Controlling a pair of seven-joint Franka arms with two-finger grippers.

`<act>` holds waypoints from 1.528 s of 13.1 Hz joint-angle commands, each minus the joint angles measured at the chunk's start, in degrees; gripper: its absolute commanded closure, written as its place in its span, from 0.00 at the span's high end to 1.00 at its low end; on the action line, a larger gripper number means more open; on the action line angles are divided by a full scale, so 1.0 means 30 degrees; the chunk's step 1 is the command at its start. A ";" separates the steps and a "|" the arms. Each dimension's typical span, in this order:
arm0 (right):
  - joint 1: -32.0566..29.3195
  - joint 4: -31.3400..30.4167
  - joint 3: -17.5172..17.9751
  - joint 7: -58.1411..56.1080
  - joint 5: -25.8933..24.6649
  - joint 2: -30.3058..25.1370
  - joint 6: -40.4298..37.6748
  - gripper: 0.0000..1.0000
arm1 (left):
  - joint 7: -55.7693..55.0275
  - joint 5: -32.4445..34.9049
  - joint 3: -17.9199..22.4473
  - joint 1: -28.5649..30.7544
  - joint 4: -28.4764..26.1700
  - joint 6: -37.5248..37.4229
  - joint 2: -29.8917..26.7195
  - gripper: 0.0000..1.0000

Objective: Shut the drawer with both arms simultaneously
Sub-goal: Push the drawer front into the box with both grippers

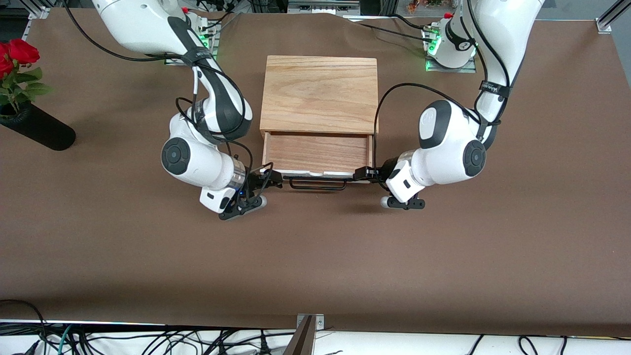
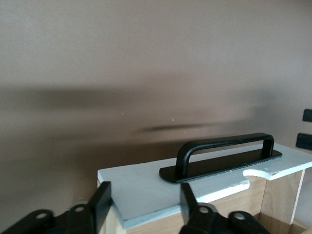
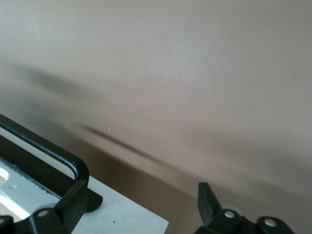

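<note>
The drawer (image 1: 318,153) stands pulled out of the oak box (image 1: 320,93), toward the front camera. Its white front panel (image 1: 315,172) carries a black bar handle (image 1: 318,185). My right gripper (image 1: 272,178) is open at the panel's end toward the right arm's side; in the right wrist view the gripper (image 3: 141,202) spans the panel's corner (image 3: 122,219) beside the handle (image 3: 44,151). My left gripper (image 1: 361,173) is open at the panel's other end; in the left wrist view the gripper (image 2: 144,207) spans the panel's corner (image 2: 141,195), with the handle (image 2: 224,151) farther along.
A black vase (image 1: 37,129) with red roses (image 1: 15,54) lies at the right arm's end of the table. The arm bases (image 1: 446,49) stand along the table's edge farthest from the front camera. Brown tabletop (image 1: 315,256) stretches in front of the drawer.
</note>
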 commanded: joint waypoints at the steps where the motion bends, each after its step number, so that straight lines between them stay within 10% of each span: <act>1: 0.0343 0.0498 -0.0041 0.0149 0.0424 0.0315 -0.0009 1.00 | 0.0254 -0.0498 -0.0126 -0.0323 0.0735 0.0271 0.0233 0.86; 20: 0.1865 0.0322 -0.0041 0.0003 0.0512 0.0315 -0.2733 1.00 | 0.0254 -0.0176 0.0109 -0.0937 0.0678 -0.1914 0.1050 1.00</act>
